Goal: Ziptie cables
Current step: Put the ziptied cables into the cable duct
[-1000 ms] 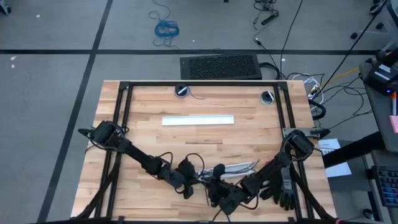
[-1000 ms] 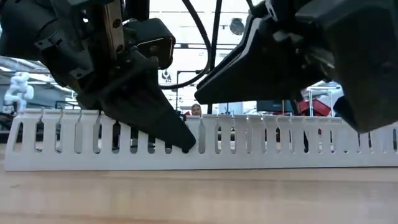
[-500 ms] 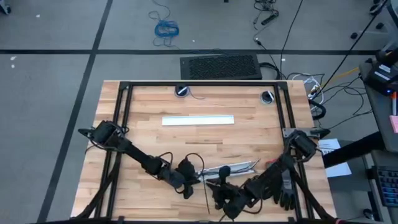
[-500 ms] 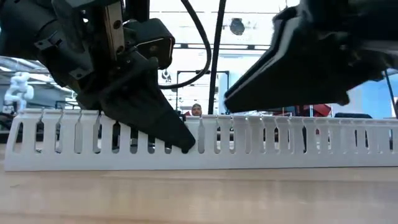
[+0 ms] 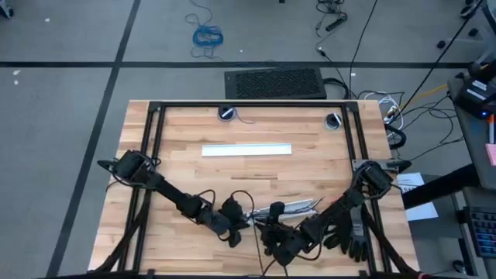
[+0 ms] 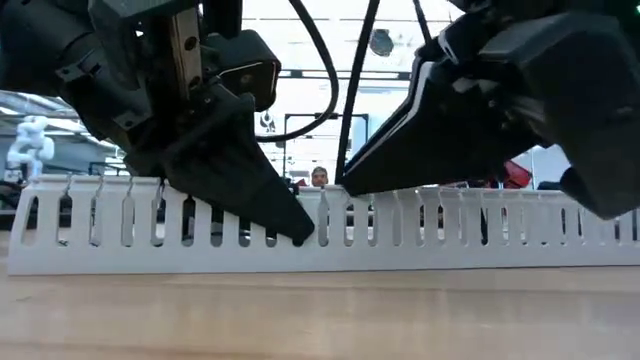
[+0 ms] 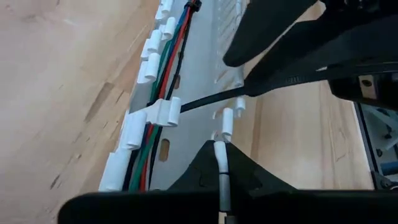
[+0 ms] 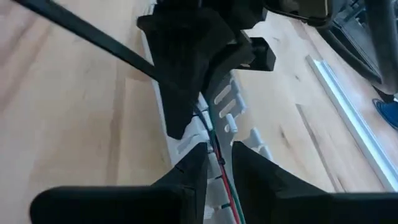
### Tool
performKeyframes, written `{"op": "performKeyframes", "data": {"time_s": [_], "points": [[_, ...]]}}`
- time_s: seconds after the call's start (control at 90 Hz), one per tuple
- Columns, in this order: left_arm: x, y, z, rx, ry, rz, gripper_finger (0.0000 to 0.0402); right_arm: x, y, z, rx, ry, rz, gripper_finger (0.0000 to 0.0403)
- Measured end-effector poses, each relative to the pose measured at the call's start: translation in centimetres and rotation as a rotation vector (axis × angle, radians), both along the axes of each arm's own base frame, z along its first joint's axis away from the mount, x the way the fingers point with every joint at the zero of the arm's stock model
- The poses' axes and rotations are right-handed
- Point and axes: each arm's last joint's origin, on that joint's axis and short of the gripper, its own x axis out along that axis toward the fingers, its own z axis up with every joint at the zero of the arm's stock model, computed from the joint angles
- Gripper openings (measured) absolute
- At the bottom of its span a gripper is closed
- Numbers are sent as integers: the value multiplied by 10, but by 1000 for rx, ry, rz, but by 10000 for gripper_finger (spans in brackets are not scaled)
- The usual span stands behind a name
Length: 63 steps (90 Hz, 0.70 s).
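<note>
A white slotted strip (image 5: 298,206) lies near the table's front edge. The cables (image 7: 163,93), red, green, blue and black wires, run along its channel. A thin dark ziptie (image 7: 205,101) crosses the channel from a wall tab toward my right gripper. My left gripper (image 7: 222,163) is partway along the strip, shut on a wall tab. My right gripper (image 8: 219,155) hovers over the strip just right of it. Its fingers stand a narrow gap apart, and the cables (image 8: 214,158) show through the gap. I cannot tell whether it touches the ziptie. My left gripper pinches one upright white tab (image 7: 222,134) of the strip's side wall between its two fingers. In the low view the fingers (image 6: 270,205) slant down from the left onto the strip's wall. The strip rests flat on the table.
A second white strip (image 5: 246,149) lies across the middle of the table farther back. A black glove-like object (image 5: 356,242) sits at the near right corner. Black frame rails (image 5: 155,155) run along the table's sides and back. Two round holes (image 5: 226,113) are near the far edge.
My right gripper drew back toward the table's right edge, then came back toward my left gripper. It ends a little lower and farther right than a second ago. My left gripper and the strip have stayed still.
</note>
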Motion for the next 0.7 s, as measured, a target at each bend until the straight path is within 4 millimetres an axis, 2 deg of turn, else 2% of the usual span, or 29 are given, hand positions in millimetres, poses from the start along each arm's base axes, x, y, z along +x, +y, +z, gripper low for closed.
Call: {"op": "performKeyframes", "data": {"time_s": [0.233,0.422,0.7], "points": [[0,0,0,4,-1,1,0,5,1,4,-7,-36,26,58],[0,0,0,7,-1,-1,0,12,-2,6,37,-27,82,6],[1,2,0,52,-19,-2,0,18,-4,8,100,-49,110,1]]}}
